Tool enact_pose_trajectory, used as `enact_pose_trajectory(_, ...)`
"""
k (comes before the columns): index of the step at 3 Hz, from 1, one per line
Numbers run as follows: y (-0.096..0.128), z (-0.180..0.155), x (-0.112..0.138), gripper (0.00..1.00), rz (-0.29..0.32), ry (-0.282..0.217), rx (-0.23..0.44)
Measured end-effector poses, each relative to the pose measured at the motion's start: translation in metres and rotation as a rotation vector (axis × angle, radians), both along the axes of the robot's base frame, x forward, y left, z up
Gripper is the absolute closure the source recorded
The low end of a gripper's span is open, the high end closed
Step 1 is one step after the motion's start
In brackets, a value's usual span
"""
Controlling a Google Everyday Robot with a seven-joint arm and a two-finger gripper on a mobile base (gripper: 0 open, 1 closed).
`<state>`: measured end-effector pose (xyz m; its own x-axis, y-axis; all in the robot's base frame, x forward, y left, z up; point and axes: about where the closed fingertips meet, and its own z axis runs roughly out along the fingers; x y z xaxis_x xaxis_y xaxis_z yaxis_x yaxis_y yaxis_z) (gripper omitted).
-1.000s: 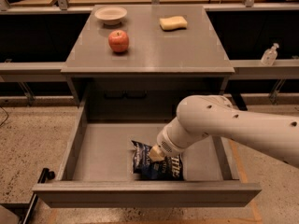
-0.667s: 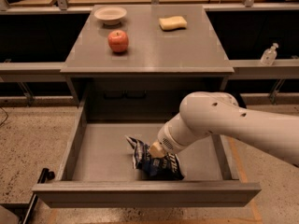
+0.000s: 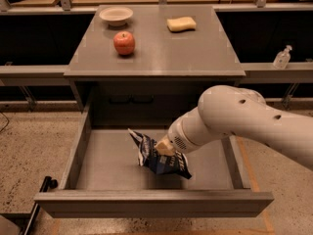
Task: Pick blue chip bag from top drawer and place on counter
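The blue chip bag [image 3: 149, 153], dark navy foil with white lettering, hangs tilted just above the floor of the open top drawer [image 3: 110, 168]. My gripper [image 3: 164, 147] reaches into the drawer from the right on a white arm and is shut on the bag's upper right part. The bag's left corner sticks up and its lower end points toward the drawer's front panel [image 3: 151, 204]. The grey counter [image 3: 161, 53] lies above and behind the drawer.
On the counter are a red apple [image 3: 124, 43], a white bowl [image 3: 116, 15] and a yellow sponge [image 3: 181, 24]. A clear bottle [image 3: 282, 58] stands on a ledge at the right. A black bar [image 3: 41, 192] is by the drawer's front left corner.
The bag has come up off the drawer floor and tilted, its left corner rising. My gripper and arm have moved up with it.
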<state>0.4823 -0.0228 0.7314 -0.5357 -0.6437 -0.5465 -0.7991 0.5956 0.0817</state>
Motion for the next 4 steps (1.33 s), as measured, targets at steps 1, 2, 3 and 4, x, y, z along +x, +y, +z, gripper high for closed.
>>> enact_pose_trajectory(1,-0.001,0.026,0.003,1.0,0.003,-0.048,0.058)
enact_pose_trajectory(2,-0.008,0.063,0.011,1.0,0.017,-0.109,0.136)
enact_pose_trajectory(3,-0.024,0.106,0.029,1.0,0.041,-0.178,0.206)
enact_pose_trajectory(4,-0.043,0.156,0.06,1.0,0.063,-0.261,0.234)
